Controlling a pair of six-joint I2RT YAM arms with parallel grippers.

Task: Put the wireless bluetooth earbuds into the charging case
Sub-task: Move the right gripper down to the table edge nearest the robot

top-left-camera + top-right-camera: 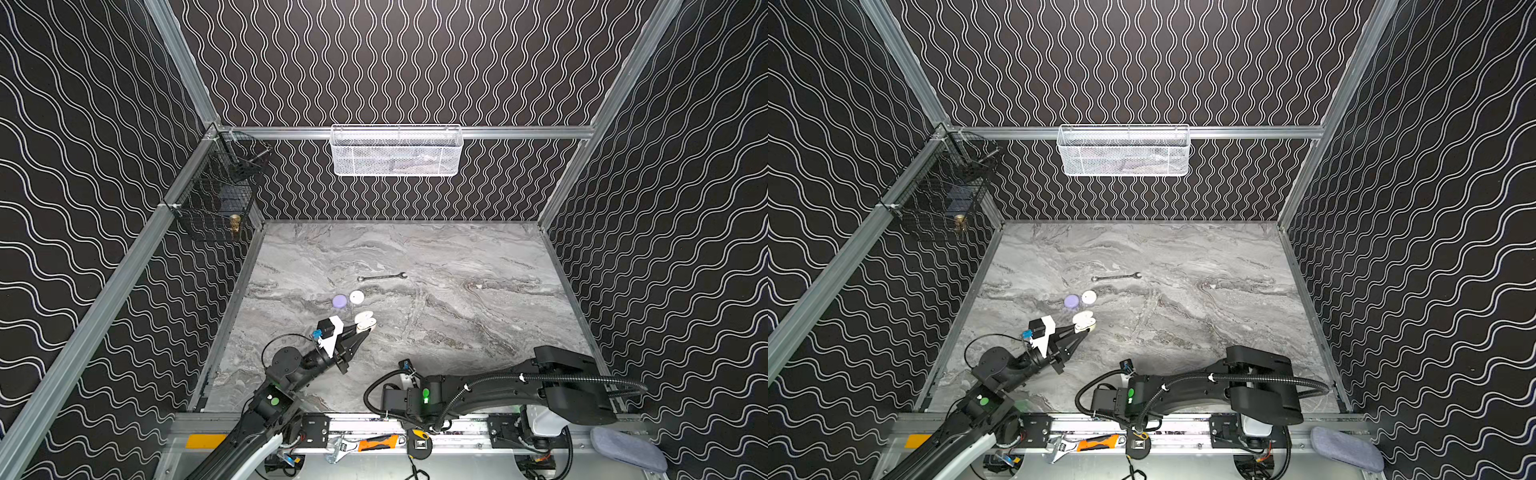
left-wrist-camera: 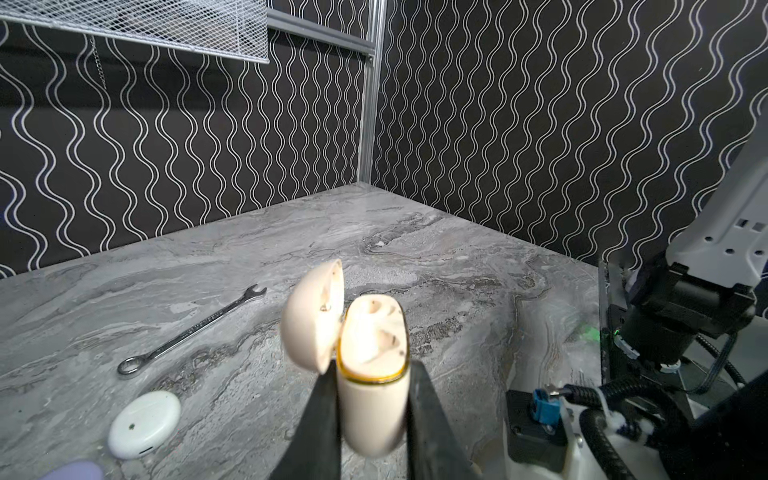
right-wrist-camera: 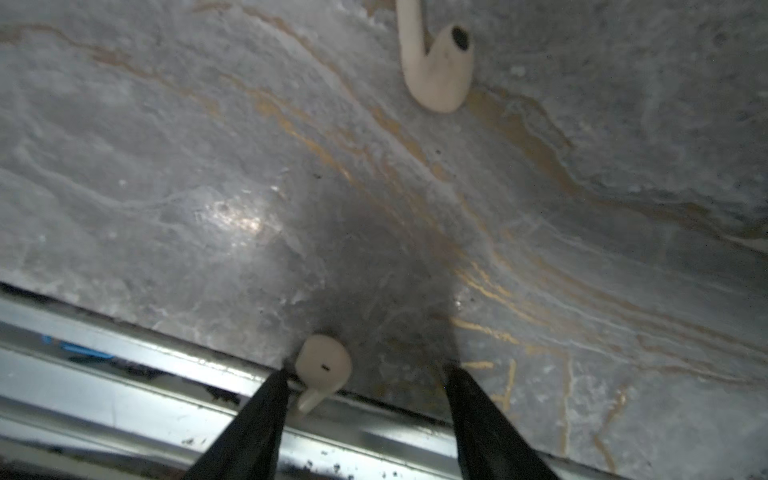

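Cream glossy plastic charging case, lid flipped open, is clamped between the fingers of your left gripper, left of centre over the grey marble-print tabletop. Its wells look empty, but that's hard to confirm. Further right, your right gripper is spread and holds nothing, tips down at the near table edge. A small cream stemmed earbud lies in the gap, hard against one finger and well apart from the other, with its stem pointing at the aluminium rail. Your right arm is nearer, so shift it sideways to centre the earbud. A second cream earbud lies farther in.
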